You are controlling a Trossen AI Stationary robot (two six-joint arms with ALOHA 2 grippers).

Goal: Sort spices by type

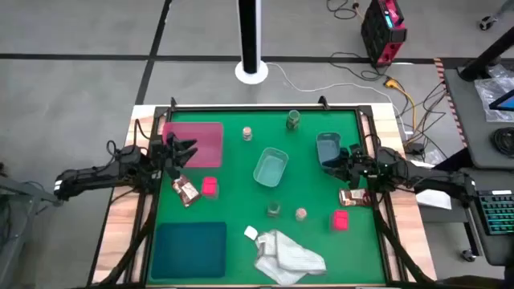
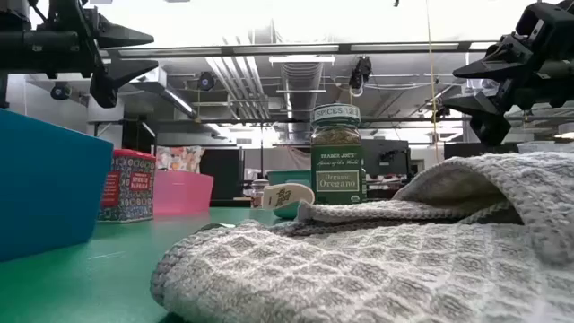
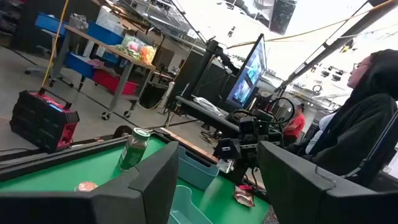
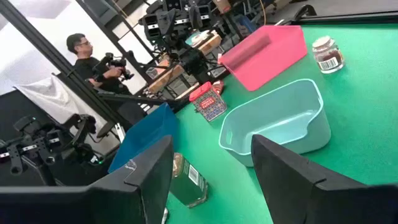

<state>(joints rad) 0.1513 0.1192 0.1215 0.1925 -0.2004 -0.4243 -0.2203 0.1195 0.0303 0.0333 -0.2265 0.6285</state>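
Overhead and level views of a green-topped counter [image 1: 241,193] with both arms raised above it. The left gripper [image 1: 186,151] hangs over the near edge of the pink tray [image 1: 197,143], its fingers [image 3: 146,186] apart and empty. The right gripper [image 1: 333,164] hangs beside the darker bluish tub [image 1: 328,148], its fingers [image 4: 292,177] likewise apart and empty.

Four little jars stand upright, long axes vertical: a tan-topped jar [image 1: 247,134] and a dark green jar [image 1: 293,120] toward the far edge, a second dark green jar [image 1: 275,209] and a second tan-topped jar [image 1: 301,213] nearer the cloth. In the level view the near green jar [image 2: 336,161] is glass with a printed label facing the camera.

One brown foil sachet [image 1: 186,192] lies flat and crinkled, its long axis slanted, just beside a bright pink block [image 1: 210,187]. The other brown foil sachet [image 1: 352,197] lies under the right gripper, with the second pink block [image 1: 340,220] near it.

A pale tub [image 1: 271,167] of smooth moulded plastic sits centrally; a teal tray [image 1: 190,247] lies at the near left corner. The white-grey cloth [image 1: 285,255] is waffle-woven and rumpled.
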